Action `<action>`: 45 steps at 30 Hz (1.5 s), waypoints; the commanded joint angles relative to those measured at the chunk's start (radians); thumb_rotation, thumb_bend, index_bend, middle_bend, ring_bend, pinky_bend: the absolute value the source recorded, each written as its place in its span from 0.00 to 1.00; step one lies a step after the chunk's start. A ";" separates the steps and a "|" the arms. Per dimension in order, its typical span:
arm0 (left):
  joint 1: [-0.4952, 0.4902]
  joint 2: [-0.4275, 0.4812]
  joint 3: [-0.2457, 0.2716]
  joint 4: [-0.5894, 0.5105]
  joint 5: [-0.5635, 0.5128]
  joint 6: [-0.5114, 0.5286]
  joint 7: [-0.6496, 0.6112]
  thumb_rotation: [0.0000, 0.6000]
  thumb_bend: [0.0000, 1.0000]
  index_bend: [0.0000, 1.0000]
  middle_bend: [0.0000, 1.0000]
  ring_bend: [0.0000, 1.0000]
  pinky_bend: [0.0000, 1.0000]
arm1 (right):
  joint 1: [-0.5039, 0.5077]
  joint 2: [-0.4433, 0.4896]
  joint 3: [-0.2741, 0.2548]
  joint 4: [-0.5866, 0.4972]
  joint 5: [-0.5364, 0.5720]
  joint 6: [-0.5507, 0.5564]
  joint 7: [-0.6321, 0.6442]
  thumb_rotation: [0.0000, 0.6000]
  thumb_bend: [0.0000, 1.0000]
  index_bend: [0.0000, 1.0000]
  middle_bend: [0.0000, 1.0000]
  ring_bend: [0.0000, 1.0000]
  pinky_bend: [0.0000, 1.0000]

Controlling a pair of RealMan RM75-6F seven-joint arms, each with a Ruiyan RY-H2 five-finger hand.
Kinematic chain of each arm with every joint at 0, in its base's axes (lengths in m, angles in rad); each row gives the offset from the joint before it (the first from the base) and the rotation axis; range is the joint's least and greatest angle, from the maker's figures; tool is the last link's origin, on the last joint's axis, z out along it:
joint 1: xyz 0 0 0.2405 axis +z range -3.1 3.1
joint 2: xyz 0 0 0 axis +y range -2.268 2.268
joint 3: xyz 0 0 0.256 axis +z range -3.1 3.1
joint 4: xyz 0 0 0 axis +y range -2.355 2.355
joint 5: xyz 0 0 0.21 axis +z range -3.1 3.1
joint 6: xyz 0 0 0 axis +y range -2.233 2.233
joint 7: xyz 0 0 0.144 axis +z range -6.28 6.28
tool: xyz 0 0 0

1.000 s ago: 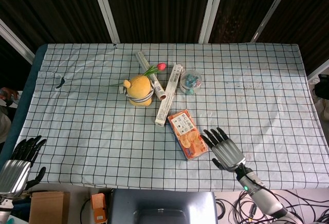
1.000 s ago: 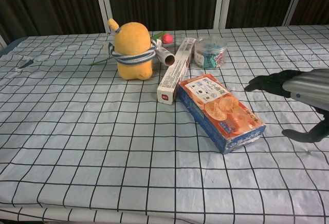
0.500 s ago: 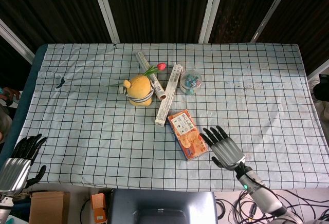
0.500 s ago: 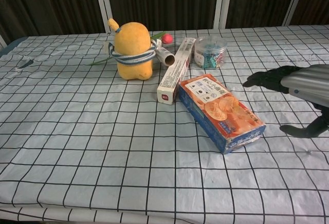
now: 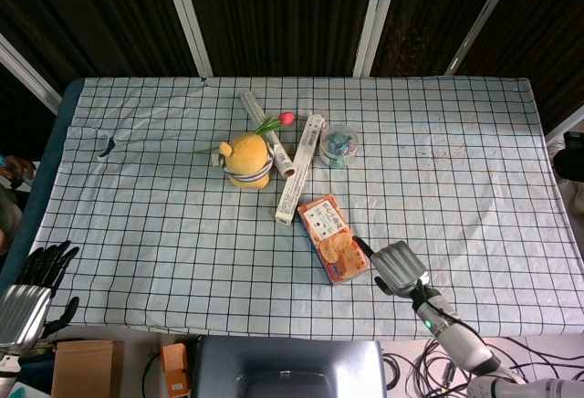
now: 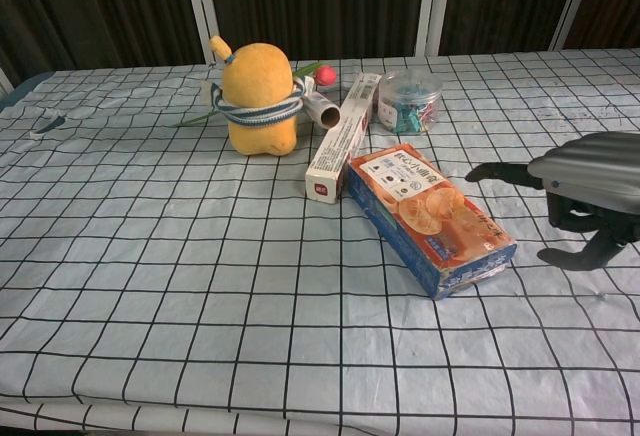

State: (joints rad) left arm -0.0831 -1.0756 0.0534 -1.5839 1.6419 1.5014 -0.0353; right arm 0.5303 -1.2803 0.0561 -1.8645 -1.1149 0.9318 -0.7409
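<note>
My right hand (image 5: 396, 267) (image 6: 585, 184) hovers at the table's near right, just right of an orange cracker box (image 5: 333, 238) (image 6: 430, 216) lying flat. Most of its fingers are curled under the palm and hold nothing. One finger stays stretched towards the box's near end without touching it. My left hand (image 5: 32, 288) hangs off the table's near left corner with straight, spread fingers, holding nothing; the chest view does not show it. Behind the box are a long white carton (image 5: 300, 168) (image 6: 343, 136), a yellow plush toy (image 5: 247, 158) (image 6: 258, 99) and a clear tub of clips (image 5: 338, 143) (image 6: 410, 99).
A paper roll (image 5: 269, 133) (image 6: 322, 108) and a red tulip (image 5: 286, 118) (image 6: 325, 76) lie by the plush. The checked cloth (image 5: 164, 225) carries a small dark clip (image 5: 107, 150) at far left. Below the table edge are a cardboard box (image 5: 82, 369) and an orange device (image 5: 175, 359).
My right hand's fingers have curled in from a flat spread, leaving one stretched out. It has also edged slightly towards the cracker box. The left hand has barely moved.
</note>
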 commanded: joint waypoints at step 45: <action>0.019 -0.009 -0.007 -0.004 -0.016 0.009 0.019 1.00 0.43 0.00 0.00 0.01 0.00 | -0.475 0.021 -0.228 0.268 -0.577 0.754 0.403 1.00 0.31 0.00 0.00 0.00 0.00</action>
